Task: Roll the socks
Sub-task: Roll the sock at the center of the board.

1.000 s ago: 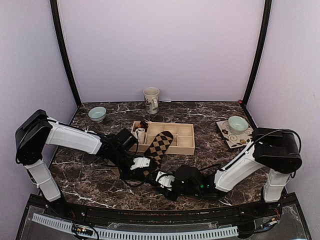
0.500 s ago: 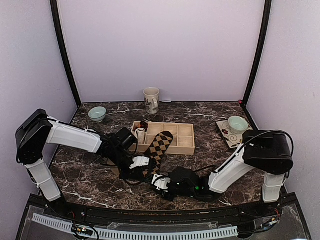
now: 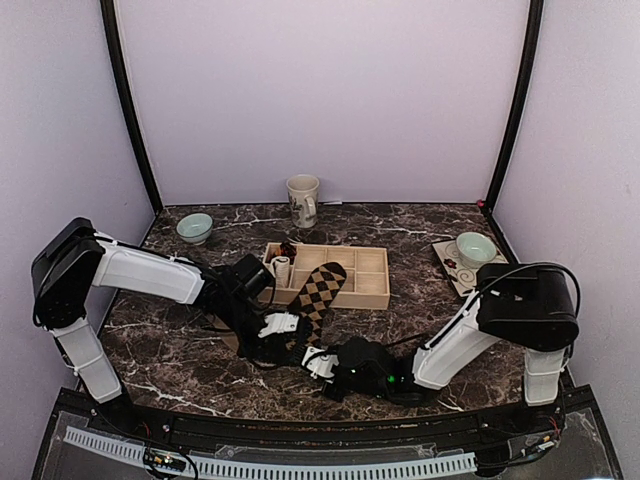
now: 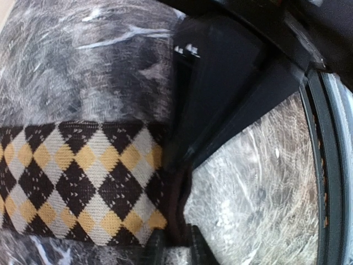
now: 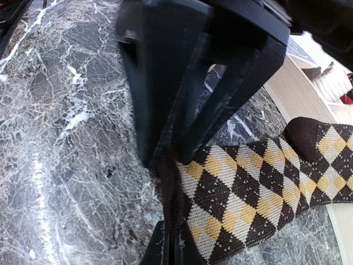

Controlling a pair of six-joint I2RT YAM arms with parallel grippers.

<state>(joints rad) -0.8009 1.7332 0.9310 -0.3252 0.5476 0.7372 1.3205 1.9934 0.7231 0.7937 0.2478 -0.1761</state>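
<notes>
- Pinching the dark hem of the argyle sock [image 5: 248, 187], the right gripper [image 5: 167, 251] has its fingers pressed together on the cuff edge.
- Left gripper [image 4: 174, 249] meets it from the opposite side, fingers narrow with the hem between them; whether they grip, I cannot tell.
- Sock lies flat on the veined marble table [image 3: 180, 350], toe end draped over the front wall of the wooden tray [image 3: 365, 299].
- Soft knit, dark brown with cream and yellow-tan diamonds.

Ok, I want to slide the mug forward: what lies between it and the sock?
Bare marble, then the tray, which the sock's toe overlaps, seen in the top view.
</notes>
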